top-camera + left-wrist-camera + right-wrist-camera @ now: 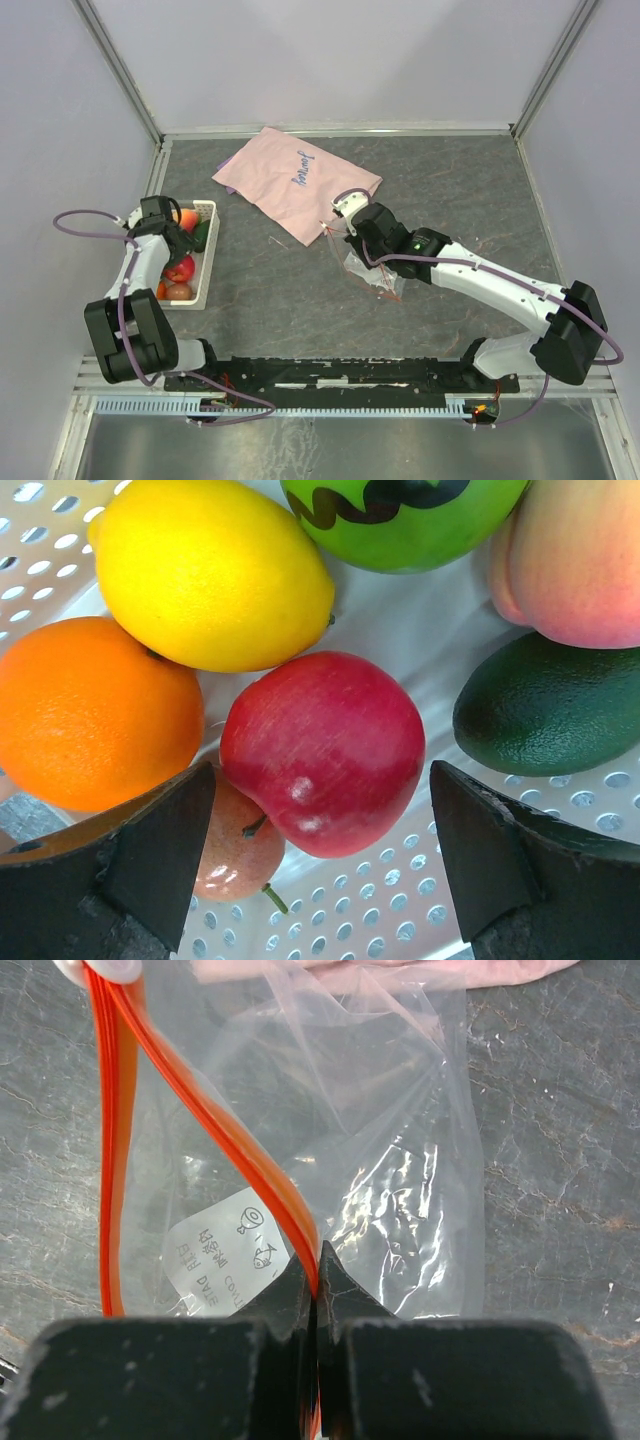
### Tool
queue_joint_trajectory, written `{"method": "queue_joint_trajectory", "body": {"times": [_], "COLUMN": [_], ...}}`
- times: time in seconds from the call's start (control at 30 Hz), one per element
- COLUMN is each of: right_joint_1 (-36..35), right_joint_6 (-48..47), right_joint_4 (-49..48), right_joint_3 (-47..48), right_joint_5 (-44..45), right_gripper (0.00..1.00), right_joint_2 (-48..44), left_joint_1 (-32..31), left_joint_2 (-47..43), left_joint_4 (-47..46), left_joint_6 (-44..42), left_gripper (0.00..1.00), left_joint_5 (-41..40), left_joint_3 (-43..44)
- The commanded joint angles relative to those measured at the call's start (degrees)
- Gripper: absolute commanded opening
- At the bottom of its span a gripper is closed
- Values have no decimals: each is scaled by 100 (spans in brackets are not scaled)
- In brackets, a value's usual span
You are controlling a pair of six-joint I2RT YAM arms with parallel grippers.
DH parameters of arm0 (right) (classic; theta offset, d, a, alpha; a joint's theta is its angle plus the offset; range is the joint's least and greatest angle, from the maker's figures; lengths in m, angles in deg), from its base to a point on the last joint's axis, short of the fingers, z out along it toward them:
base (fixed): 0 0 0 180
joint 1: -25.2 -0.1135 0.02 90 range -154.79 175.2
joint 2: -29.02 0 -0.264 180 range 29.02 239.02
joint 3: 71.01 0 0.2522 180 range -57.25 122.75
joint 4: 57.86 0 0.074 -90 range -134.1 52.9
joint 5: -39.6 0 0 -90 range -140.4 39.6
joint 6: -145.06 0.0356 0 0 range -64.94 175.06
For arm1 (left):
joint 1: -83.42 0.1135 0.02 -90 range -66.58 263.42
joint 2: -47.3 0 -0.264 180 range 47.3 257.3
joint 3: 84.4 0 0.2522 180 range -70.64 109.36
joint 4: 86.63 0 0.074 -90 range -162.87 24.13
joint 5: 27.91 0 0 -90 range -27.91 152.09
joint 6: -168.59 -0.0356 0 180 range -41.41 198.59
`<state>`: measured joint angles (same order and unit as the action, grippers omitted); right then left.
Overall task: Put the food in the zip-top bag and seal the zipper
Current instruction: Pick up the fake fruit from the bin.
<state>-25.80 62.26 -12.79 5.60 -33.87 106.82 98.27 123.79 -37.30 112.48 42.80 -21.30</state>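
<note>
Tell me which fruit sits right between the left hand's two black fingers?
The round red apple: it lies centred in the left hand's open gap; the round orange, yellow lemon and dark green avocado sit aside.

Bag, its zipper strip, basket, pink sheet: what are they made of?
Bag: thin clear plastic film, glossy, creased with glare.
Zipper strip: orange-red plastic, smooth.
Basket: white, perforated, likely moulded plastic with a slight sheen.
Pink sheet: matte, softly wrinkled, probably cloth; could be paper.
</note>
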Motion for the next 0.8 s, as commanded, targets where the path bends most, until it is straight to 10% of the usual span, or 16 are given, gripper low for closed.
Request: {"method": "queue_joint_trajectory", "body": {"times": [0.0, 0.33, 0.77], "right_joint_1": [-15, -15, -13], "right_joint_6": [19, 16, 11], "right_joint_4": [-257, -283, -61], "right_joint_3": [18, 26, 131], "right_joint_5": [-34, -54, 58], "right_gripper": [2, 2, 2], "right_joint_2": [-170, -115, -76], "left_joint_1": [34, 43, 44], "left_joint_2": [201, 533, -354], "left_joint_4": [-188, -220, -110], "left_joint_6": [-295, -407, -500], "left_gripper": [94, 93, 66], "left_joint_5": [135, 207, 560], "left_joint_3": [181, 207, 136]}}
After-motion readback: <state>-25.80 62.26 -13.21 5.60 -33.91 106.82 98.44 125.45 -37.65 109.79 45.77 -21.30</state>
